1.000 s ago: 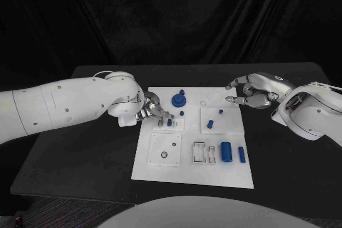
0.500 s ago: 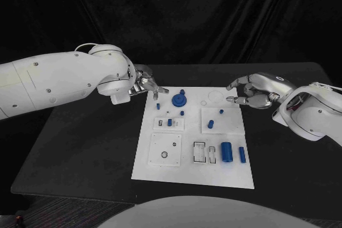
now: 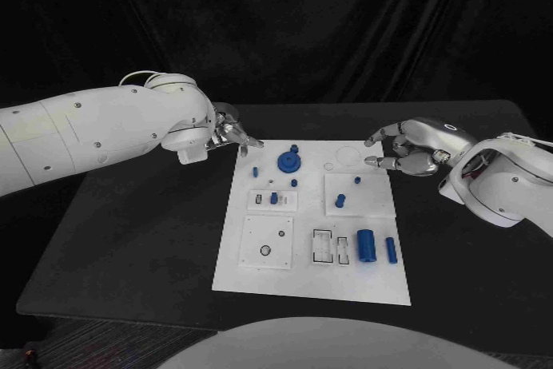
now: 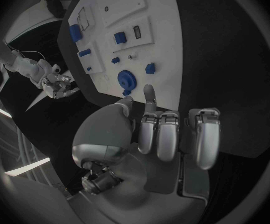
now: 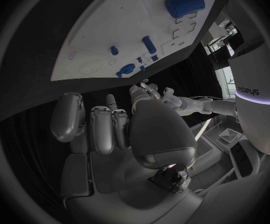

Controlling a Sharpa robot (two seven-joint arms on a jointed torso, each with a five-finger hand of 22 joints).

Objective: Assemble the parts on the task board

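The white task board (image 3: 263, 283) lies in the middle of the black table. On it a blue gear-like part (image 3: 289, 160) sits at the far end, with small blue pegs (image 3: 255, 171) beside it. A small blue part (image 3: 273, 198) stands in a little square plate. A thick blue cylinder (image 3: 365, 244) and a slim one (image 3: 391, 250) lie at the near right. My left hand (image 3: 231, 136) hovers off the board's far left corner, fingers apart, holding nothing. My right hand (image 3: 406, 149) hangs at the far right corner, fingers loosely bent, nothing in them.
The board (image 4: 162, 15) and the gear (image 4: 127, 78) lie beyond my left hand (image 4: 166, 134) in the left wrist view. A square plate with a round hole (image 3: 266, 249) and a slotted plate (image 3: 328, 247) sit on the board's near half. Black table surrounds the board.
My left hand has drawn back from above the little square plate to the board's far left corner, leaving the small blue part there. The right hand has not moved.
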